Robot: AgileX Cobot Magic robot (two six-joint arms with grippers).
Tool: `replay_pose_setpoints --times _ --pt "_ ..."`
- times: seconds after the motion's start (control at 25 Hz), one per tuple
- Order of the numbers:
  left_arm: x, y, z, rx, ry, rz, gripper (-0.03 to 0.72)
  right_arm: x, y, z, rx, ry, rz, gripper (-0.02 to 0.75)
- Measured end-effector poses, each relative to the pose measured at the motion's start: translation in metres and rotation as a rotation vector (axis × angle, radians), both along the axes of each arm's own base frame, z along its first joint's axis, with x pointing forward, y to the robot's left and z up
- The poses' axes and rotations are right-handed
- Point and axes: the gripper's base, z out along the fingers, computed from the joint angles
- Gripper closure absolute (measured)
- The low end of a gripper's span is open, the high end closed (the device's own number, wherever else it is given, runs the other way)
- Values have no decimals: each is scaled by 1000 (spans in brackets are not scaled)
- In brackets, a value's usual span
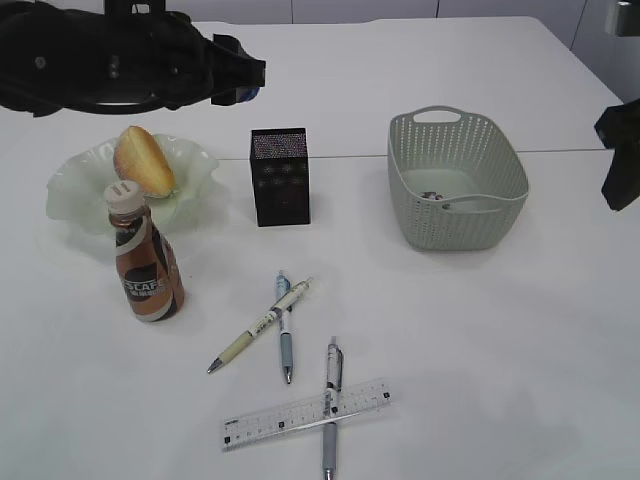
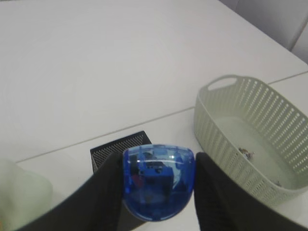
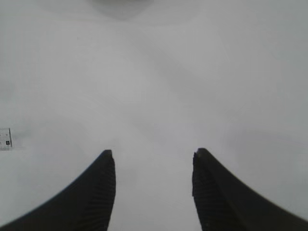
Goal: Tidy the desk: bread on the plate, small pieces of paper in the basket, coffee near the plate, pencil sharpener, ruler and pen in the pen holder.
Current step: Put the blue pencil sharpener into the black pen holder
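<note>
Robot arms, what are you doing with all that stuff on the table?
The left gripper holds a blue pencil sharpener up in the air, near the black pen holder. The right gripper is open and empty over the bare desk. The bread already sits on the plate, with the coffee beside it. Three pens and the ruler lie loose on the desk. The basket has small bits inside.

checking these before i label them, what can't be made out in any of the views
- Basket contents: small bits on its floor, too small to identify in exterior or left wrist view.
- Pen holder inside: hidden by its mesh walls; the blue pencil sharpener in the left gripper covers it in the left wrist view.
- Third pen: cut off by the bottom edge, exterior view.
- Ruler: only a corner, right wrist view.
</note>
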Motion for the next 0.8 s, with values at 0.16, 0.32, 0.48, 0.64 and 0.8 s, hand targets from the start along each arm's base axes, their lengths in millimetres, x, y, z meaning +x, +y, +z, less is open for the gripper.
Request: replay_pose_setpoints --times 0.16,0.32,0.48,0.64,0.8 --pt "12 2 -8 -31 -55 16 365 0 0 0 0 0 0 358" --pt "21 -2 -24 -48 -88 15 365 0 0 0 0 2 0 358" --pt "28 -6 -38 -67 -120 14 365 0 0 0 0 0 0 358" --pt "34 -9 -52 -80 -142 12 365 0 0 0 0 -2 0 358" --pt "45 -13 -64 -84 -146 16 365 0 0 0 0 -2 0 358"
